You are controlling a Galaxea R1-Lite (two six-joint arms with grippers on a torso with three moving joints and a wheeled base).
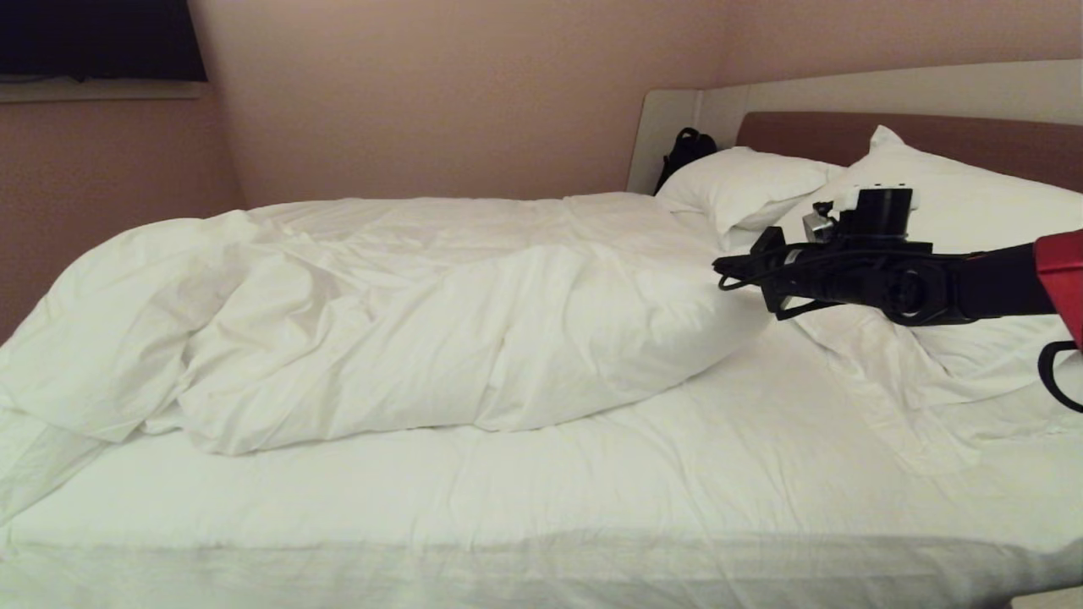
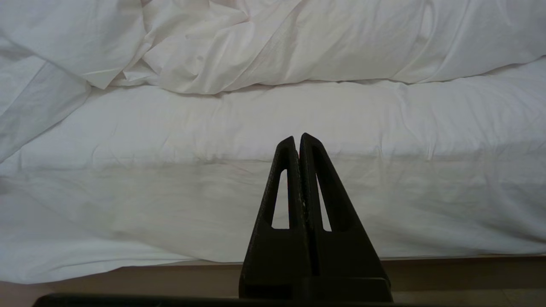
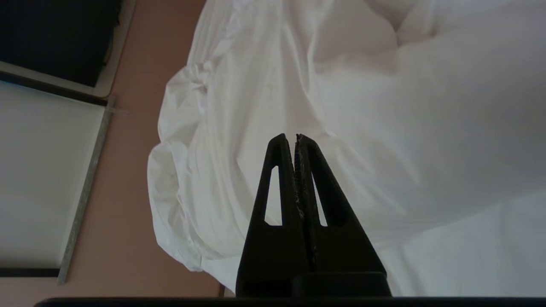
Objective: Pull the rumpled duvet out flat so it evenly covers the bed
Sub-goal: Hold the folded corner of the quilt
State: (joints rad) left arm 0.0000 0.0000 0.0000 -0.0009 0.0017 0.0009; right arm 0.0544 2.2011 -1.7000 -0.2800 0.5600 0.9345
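head view, nearest first: bare white mattress of the bed [image 1: 541,507] runs along the near edge, uncovered. behind it the duvet [image 1: 406,321] lies bunched toward the far side and the foot, puffy and creased, reaching up to the pillows [image 1: 931,211]. the right gripper [image 1: 729,272] hangs over the duvet's head-end corner, fingers pressed together on nothing. it should open before it drops, pinch a thick fold at the corner, then draw it toward the near edge. the left gripper [image 2: 298,143] sits low by the bed's side, closed and empty.

pillows [image 1: 846,203] at headboard | black bag [image 1: 685,152] beside them | dark TV screen on wall
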